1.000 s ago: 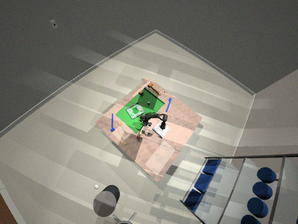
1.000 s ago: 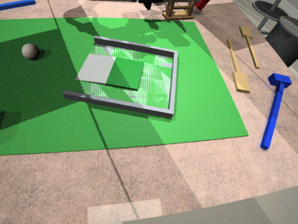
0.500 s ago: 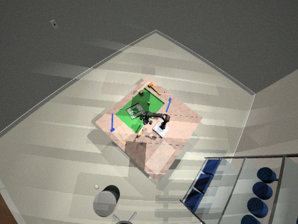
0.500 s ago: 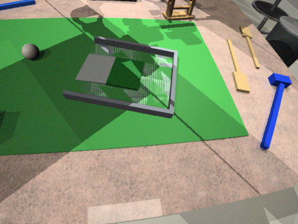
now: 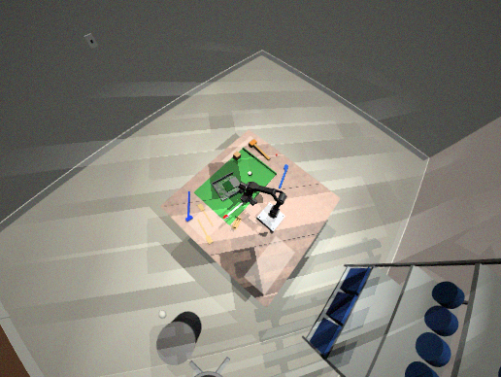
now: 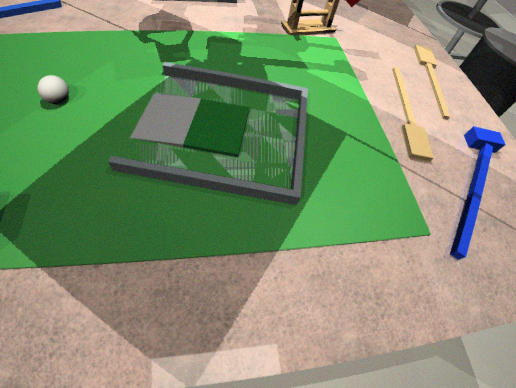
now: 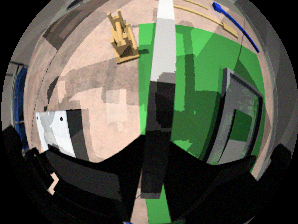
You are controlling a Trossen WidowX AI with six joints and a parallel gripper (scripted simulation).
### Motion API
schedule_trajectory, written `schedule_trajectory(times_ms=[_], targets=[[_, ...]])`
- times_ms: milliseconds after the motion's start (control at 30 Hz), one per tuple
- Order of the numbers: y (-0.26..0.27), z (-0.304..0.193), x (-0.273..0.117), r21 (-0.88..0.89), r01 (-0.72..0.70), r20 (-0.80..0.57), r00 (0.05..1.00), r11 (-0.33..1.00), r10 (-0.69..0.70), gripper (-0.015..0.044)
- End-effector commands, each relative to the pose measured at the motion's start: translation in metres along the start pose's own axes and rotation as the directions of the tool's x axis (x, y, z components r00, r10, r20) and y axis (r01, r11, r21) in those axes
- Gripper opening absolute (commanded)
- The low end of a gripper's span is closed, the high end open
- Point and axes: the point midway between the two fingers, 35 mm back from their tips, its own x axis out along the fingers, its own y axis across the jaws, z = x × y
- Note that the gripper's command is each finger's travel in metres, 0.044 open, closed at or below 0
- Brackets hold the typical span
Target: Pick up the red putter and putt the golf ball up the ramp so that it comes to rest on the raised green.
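Observation:
My gripper [image 5: 249, 198] [image 7: 151, 139] is shut on the black grip of the red putter. The putter's white shaft [image 5: 235, 210] [image 7: 164, 50] slants away from the fingers, and its red head [image 5: 225, 217] is over the mat's corner near the wooden stand. The head is out of the wrist view. The white golf ball [image 5: 250, 173] [image 6: 52, 89] rests on the green mat [image 5: 262, 167] [image 6: 350, 210], in front of the ramp's open end. The grey ramp [image 6: 165, 117] leads to the raised dark green square [image 6: 217, 127] [image 7: 243, 125], with walls on three sides.
The wooden stand [image 5: 236, 222] [image 6: 310, 28] [image 7: 127, 54] is beside the mat, with no putter in it. Blue mallets [image 5: 188, 204] [image 5: 283, 176] lie on either side. Two yellow tools [image 6: 417, 142] [image 6: 432, 75] lie beyond the mat. An orange mallet [image 5: 262, 152] and a block [image 5: 237, 155] are at the far side.

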Motion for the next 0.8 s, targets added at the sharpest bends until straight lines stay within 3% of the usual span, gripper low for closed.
schedule_trajectory(times_ms=[0, 467, 767], targets=[[-0.008, -0.015, -0.009, 0.120, 0.028, 0.002, 1.000, 0.992, -0.029, 0.0000], [-0.023, -0.090, -0.027, 0.497, 0.100, -0.072, 0.995, 0.862, -0.074, 0.0000], [-0.026, -0.138, -0.042, 0.720, 0.148, -0.115, 0.989, 0.678, -0.093, 0.0000]])
